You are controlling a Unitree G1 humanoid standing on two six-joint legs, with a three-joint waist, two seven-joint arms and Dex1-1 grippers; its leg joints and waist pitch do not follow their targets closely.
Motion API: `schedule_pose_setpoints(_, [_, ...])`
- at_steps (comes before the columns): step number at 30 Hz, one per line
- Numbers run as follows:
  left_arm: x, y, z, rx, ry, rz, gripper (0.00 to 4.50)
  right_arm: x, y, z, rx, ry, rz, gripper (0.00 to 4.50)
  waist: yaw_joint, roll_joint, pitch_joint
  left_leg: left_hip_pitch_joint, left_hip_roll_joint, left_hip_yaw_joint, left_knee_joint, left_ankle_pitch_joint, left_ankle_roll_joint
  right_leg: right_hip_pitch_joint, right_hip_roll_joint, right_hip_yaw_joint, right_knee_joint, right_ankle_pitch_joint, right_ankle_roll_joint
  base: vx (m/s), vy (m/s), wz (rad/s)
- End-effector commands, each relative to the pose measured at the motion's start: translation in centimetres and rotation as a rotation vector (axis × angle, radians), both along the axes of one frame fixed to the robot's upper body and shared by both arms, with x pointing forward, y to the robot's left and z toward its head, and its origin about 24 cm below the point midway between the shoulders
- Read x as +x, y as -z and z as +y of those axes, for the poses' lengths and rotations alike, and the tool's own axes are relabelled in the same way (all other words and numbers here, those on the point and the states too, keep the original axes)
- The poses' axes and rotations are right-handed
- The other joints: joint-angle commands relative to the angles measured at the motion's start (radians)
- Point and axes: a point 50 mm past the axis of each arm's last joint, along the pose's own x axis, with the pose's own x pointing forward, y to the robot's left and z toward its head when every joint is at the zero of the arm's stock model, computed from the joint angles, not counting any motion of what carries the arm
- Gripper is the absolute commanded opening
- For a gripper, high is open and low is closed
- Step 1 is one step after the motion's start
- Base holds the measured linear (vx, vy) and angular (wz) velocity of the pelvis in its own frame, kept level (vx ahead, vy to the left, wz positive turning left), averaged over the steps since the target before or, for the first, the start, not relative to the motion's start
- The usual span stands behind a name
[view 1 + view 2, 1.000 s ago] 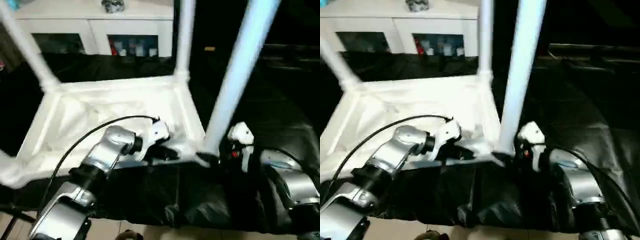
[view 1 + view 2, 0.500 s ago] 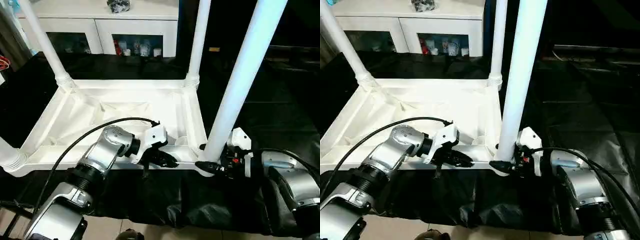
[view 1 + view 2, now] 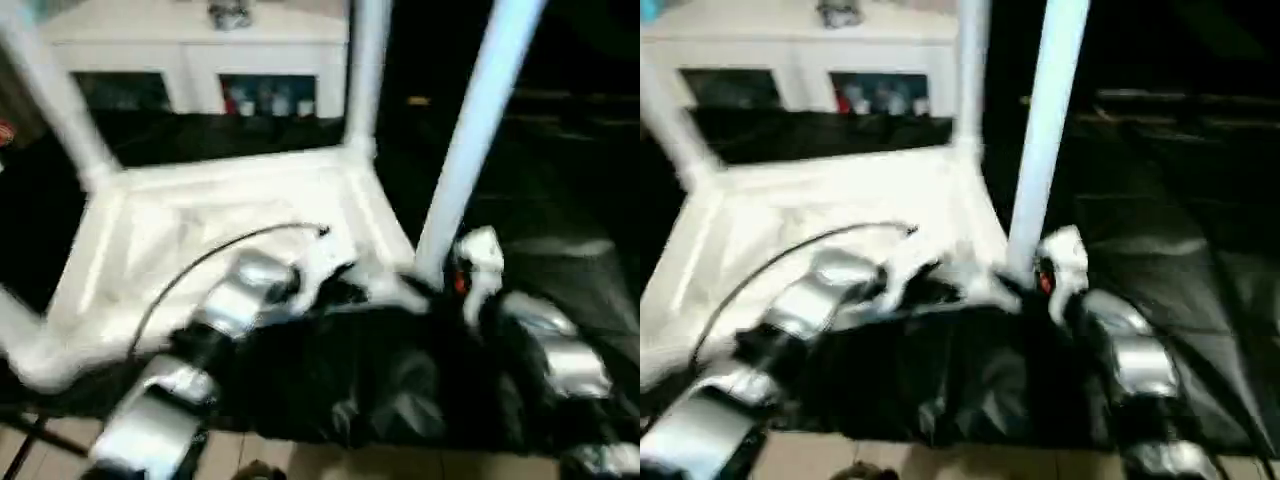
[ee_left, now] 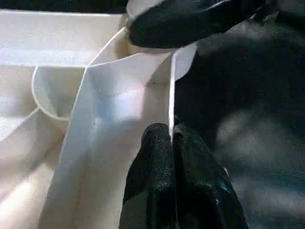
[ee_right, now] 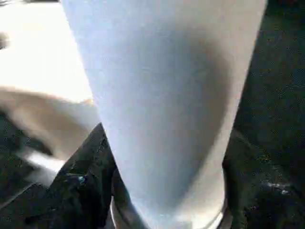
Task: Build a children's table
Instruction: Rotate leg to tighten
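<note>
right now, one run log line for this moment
left gripper: shut on table rim | right gripper: around near leg | table top: upside down

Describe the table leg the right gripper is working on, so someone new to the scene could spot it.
Find the upturned white table top on the black cloth. Legs rise from its corners; this leg stands at the near corner on the robot's right, with the right gripper at its base. It looks thickest, being nearest the camera.

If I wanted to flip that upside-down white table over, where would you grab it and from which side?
Probably by the near leg, low down near its socket, coming from the side with fingers around the round shaft. The table lies top down with legs up, and the leg tapers, so the thick base gives the firmest hold. The thin rim suits only a pinch.
</note>
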Motion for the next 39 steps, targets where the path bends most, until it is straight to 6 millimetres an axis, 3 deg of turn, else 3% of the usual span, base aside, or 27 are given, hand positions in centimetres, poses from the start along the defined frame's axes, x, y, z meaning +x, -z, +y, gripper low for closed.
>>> schedule_pose_setpoints(1, [0.6, -1.1, -1.1, -0.027, -0.04, -0.046, 0.0, 0.1, 0.3, 2.1, 0.039, -0.029, 0.026, 2.7, 0.002, -0.016, -0.061, 0.025, 0.055, -0.042, -0.083, -0.328, -0.007, 0.032, -0.065, 0.033, -0.097, -0.361, -0.19, 0.0, 0.0, 0.0])
schedule_pose_setpoints(3, [0.8, -1.0, -1.5, -0.005, -0.078, -0.059, 0.0, 0.5, 0.6, 2.6, 0.026, 0.046, 0.03, 2.7, 0.0, -0.014, -0.064, 0.019, 0.053, -0.038, -0.079, -0.277, 0.019, 0.035, -0.062, 0.033, -0.09, -0.271, -0.206, 0.0, 0.0, 0.0])
schedule_pose_setpoints(8, [0.9, -1.0, -2.3, 0.003, -0.109, -0.073, 0.0, 1.0, 0.8, 3.9, 0.009, 0.117, 0.021, 2.7, 0.001, -0.011, -0.068, 0.019, 0.053, -0.037, -0.074, -0.229, 0.035, 0.039, -0.061, 0.031, -0.084, -0.211, -0.222, 0.0, 0.0, 0.0])
schedule_pose_setpoints(11, [0.6, -1.1, -2.5, -0.014, -0.06, -0.09, 0.0, 0.9, 0.5, 4.8, 0.008, 0.088, -0.027, 2.7, -0.001, -0.011, -0.067, 0.018, 0.053, -0.037, -0.076, -0.24, 0.037, 0.04, -0.06, 0.031, -0.082, -0.197, -0.226, 0.0, 0.0, 0.0])
schedule_pose_setpoints(14, [0.3, -1.2, -2.3, -0.032, -0.009, -0.094, 0.0, 0.6, 0.1, 4.9, 0.094, 0.054, -0.018, 3.4, -0.001, -0.01, -0.066, 0.019, 0.054, -0.037, -0.078, -0.255, 0.041, 0.041, -0.061, 0.032, -0.085, -0.212, -0.223, 0.0, 0.0, 0.0])
schedule_pose_setpoints(20, [0.1, -1.4, -1.4, -0.042, 0.043, -0.093, 0.0, 0.1, -0.6, 4.4, 0.05, -0.073, -0.05, 3.77, -0.001, -0.013, -0.069, 0.018, 0.055, -0.034, -0.074, -0.222, 0.059, 0.045, -0.06, 0.032, -0.077, -0.144, -0.242, 0.0, 0.0, 0.0])
schedule_pose_setpoints(21, [-0.1, -1.3, -0.8, -0.039, 0.085, -0.088, 0.0, -0.6, -0.6, 4.0, 0.011, -0.185, -0.053, 3.77, -0.001, -0.019, -0.068, 0.017, 0.055, -0.033, -0.073, -0.211, 0.066, 0.045, -0.061, 0.032, -0.078, -0.141, -0.246, 0.0, 0.0, 0.0])
schedule_pose_setpoints(22, [-0.2, -1.2, -0.5, -0.035, 0.106, -0.085, 0.0, -0.9, -0.5, 3.8, -0.003, -0.239, -0.05, 3.77, 0.003, -0.017, -0.069, 0.018, 0.056, -0.035, -0.073, -0.209, 0.068, 0.047, -0.062, 0.032, -0.077, -0.143, -0.245, 0.0, 0.0, 0.0])
schedule_pose_setpoints(23, [-0.2, -1.2, -0.3, -0.031, 0.118, -0.082, 0.0, -1.2, -0.5, 3.7, -0.01, -0.276, -0.046, 3.77, 0.003, -0.023, -0.068, 0.015, 0.056, -0.033, -0.071, -0.203, 0.079, 0.049, -0.061, 0.032, -0.076, -0.137, -0.243, 0.0, 0.0, 0.0])
schedule_pose_setpoints(25, [-0.3, -1.0, 0.2, -0.02, 0.141, -0.073, 0.0, -1.8, -0.6, 3.3, -0.019, -0.342, -0.031, 3.77, 0.007, -0.019, -0.067, 0.017, 0.058, -0.032, -0.07, -0.203, 0.088, 0.046, -0.062, 0.033, -0.077, -0.148, -0.244, 0.0, 0.0, 0.0])
schedule_pose_setpoints(31, [-1.3, -1.0, 1.7, -0.025, 0.283, -0.019, 0.0, -3.5, -0.8, 2.1, -0.052, -0.565, 0.014, 3.77, 0.011, -0.016, -0.063, 0.021, 0.064, -0.033, -0.076, -0.26, 0.066, 0.041, -0.063, 0.033, -0.08, -0.238, -0.244, 0.0, 0.0, 0.0])
schedule_pose_setpoints(36, [-1.8, -1.0, 2.4, -0.028, 0.34, 0.008, 0.0, -4.4, -1.0, 1.9, -0.06, -0.69, 0.062, 3.77, 0.025, -0.019, -0.065, 0.024, 0.066, -0.031, -0.073, -0.235, 0.07, 0.038, -0.063, 0.035, -0.075, -0.207, -0.253, 0.0, 0.0, 0.0])
schedule_pose_setpoints(39, [-1.7, -1.0, 2.6, -0.024, 0.345, 0.014, 0.0, -4.7, -0.9, 2.0, -0.077, -0.751, 0.098, 3.46, 0.028, -0.021, -0.065, 0.023, 0.066, -0.031, -0.073, -0.221, 0.071, 0.038, -0.065, 0.035, -0.075, -0.206, -0.252, 0.0, 0.0, 0.0])
